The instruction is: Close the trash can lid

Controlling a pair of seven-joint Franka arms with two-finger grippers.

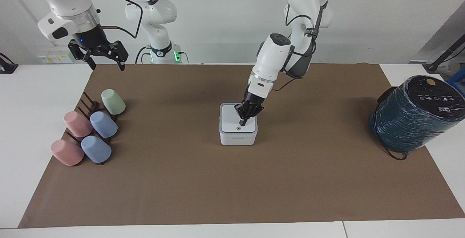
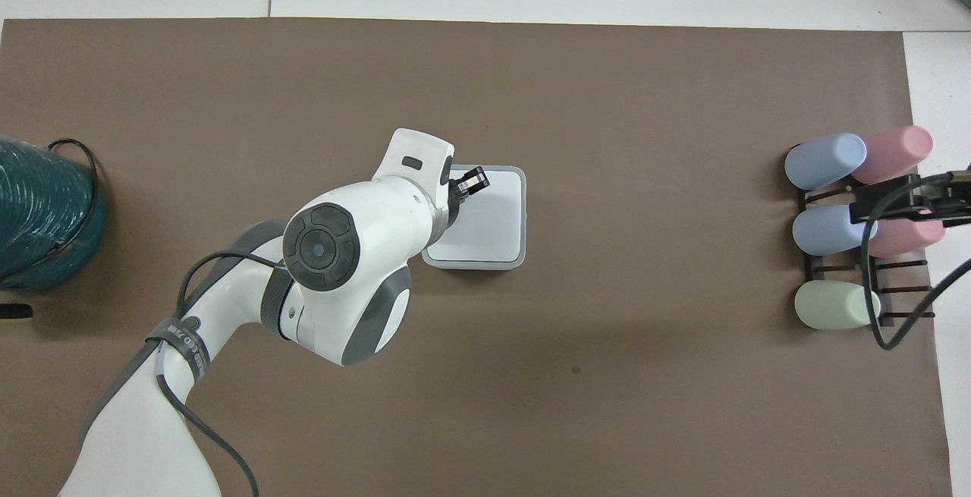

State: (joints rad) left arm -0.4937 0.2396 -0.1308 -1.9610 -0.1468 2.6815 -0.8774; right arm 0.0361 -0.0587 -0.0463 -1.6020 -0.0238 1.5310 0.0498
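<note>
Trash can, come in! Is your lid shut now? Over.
Left gripper tip down on flat white square lid. Lid lies flat on small white square trash can. Right gripper open, waiting over table's edge. Nothing blocking.

Bare mat (image 1: 181, 180) all round the trash can (image 1: 238, 136), cup rack (image 1: 89, 129) and teal cylinder (image 1: 414, 114) well apart — at the table's ends
</note>
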